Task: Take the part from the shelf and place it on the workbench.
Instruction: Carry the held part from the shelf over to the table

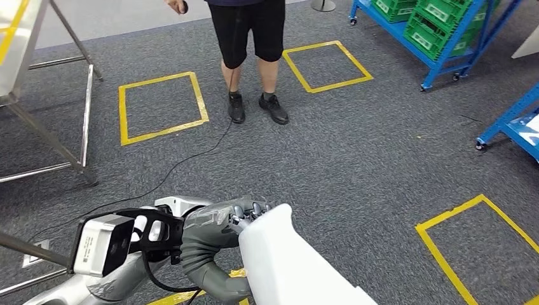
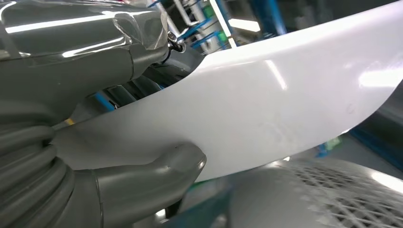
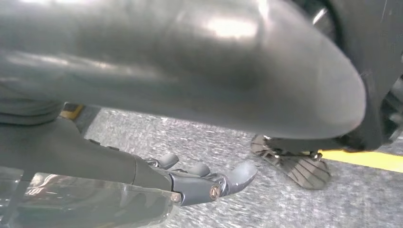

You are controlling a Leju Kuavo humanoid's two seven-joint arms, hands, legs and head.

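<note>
Nearest to us, at the lower edge of the head view, we see the left hand (image 1: pixel 235 219) wrapped around the upper end of the white part (image 1: pixel 286 267), a smooth, glossy, curved moulding that rises from the bottom of the frame. The dark fingers (image 1: pixel 251 208) curl over its top edge, and in the left wrist view the thick grey thumb (image 2: pixel 157 178) presses against the part's (image 2: pixel 266 104) underside while the left hand (image 2: pixel 85 61) closes over it from the other side, so the part is clamped between thumb and fingers and carried in the air above the carpet. The right hand (image 3: pixel 199 183) hangs over the grey floor (image 3: pixel 199 137) with its fingers (image 3: pixel 240 173) loosely extended, slightly apart, holding nothing. Behind the left hand we see the wrist camera housing (image 1: pixel 102 244) and a black cable (image 1: pixel 165 175) trailing across the grey carpet (image 1: pixel 356 165). Farther out, yellow tape squares (image 1: pixel 162 105) mark the carpet. A person in black shorts and black shoes (image 1: pixel 254 57) stands between two of these squares. A metal frame (image 1: pixel 51 95) stands at the left edge, and blue racks holding green crates (image 1: pixel 438 25) stand at the far right corner.
</note>
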